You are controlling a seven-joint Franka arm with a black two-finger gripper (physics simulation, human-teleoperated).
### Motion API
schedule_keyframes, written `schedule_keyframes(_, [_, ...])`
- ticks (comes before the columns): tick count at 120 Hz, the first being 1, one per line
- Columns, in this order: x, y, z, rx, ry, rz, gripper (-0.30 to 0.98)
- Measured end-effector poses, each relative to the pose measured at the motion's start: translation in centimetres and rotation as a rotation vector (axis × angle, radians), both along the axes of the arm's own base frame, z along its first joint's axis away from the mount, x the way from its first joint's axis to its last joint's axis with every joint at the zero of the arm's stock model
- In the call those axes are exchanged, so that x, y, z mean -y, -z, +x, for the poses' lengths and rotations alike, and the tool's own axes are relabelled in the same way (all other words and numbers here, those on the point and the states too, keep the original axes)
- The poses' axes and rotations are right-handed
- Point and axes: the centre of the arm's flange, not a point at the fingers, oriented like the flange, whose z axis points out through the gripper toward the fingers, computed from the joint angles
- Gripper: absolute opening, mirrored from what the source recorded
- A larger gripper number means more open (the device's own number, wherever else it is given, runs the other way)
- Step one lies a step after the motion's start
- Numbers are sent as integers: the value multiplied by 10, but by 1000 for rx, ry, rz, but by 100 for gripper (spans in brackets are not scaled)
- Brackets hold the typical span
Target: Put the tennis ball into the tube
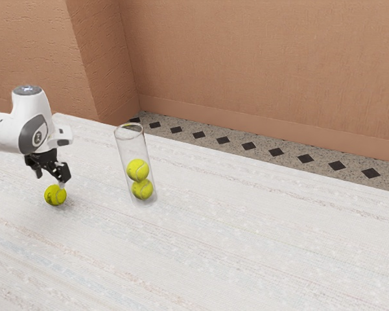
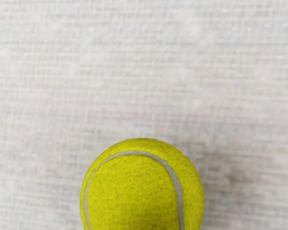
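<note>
Loose tennis ball (image 1: 56, 195): on the table (image 1: 246, 253), just under the gripper (image 1: 50, 181), outside the tube.
Jaws: released, spread apart, grasping nothing.
Descent: lower straight, one finger each side; a fingertip landing on the felt would roll the ball.
Grasp: close at the ball's widest part, firmly enough to prevent slip.
Clear tube (image 1: 128, 148): upright, two stacked balls (image 1: 138, 170) inside; lift above its rim before crossing, to avoid tipping.

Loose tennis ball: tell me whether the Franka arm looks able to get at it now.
Probably yes: the gripper is open right over the loose tennis ball, nothing visible blocks the way, and the clear tube stands apart, toward the exterior view's right.
</note>
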Motion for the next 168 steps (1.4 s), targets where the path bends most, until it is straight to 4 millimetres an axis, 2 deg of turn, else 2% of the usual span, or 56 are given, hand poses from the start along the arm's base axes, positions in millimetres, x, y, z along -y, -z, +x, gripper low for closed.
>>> schedule_keyframes(17, [-1, 16, 6, -7, 6, -21, 69])
schedule_keyframes(38, [-11, 29, 7, -10, 0, -41, 69])
schedule_keyframes(52, [-11, 36, 11, -11, 11, -56, 69])
schedule_keyframes(98, [-22, 66, 3, -37, -9, -108, 69])
schedule_keyframes(134, [-24, 73, 3, -40, 3, -125, 69])
schedule_keyframes(168, [-22, 71, 7, -34, 26, -126, 47])
